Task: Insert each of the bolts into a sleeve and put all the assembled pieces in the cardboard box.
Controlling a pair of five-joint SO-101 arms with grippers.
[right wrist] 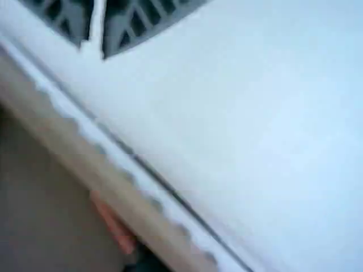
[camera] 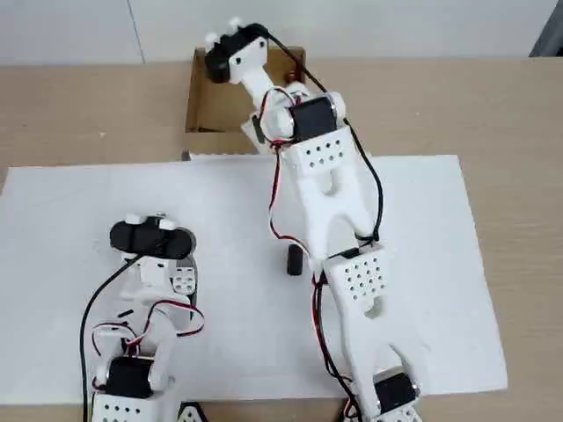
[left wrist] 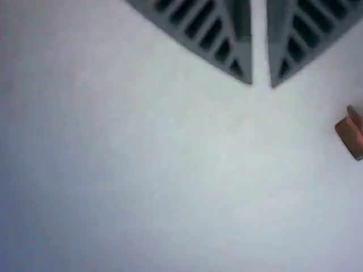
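The cardboard box [camera: 201,98] stands at the table's far edge, just beyond the white paper. My right arm stretches up to it, and its gripper [right wrist: 92,46] hangs shut and empty over the paper's far edge beside the box wall [right wrist: 68,153]. An orange piece [right wrist: 113,226] lies inside the box, also seen as a reddish-brown bit [camera: 295,77] in the high view. A small black sleeve [camera: 295,260] stands on the paper beside the right arm. My left gripper [left wrist: 262,84] is shut on nothing, low over the paper at the near left [camera: 183,281]. An orange-brown piece [left wrist: 353,133] lies near it.
The white paper sheet [camera: 106,202] covers most of the wooden table [camera: 510,114]. The right arm's long links cross the paper's middle, and the left arm sits folded at the near left corner. Something dark [right wrist: 148,262] lies in the box by the orange piece.
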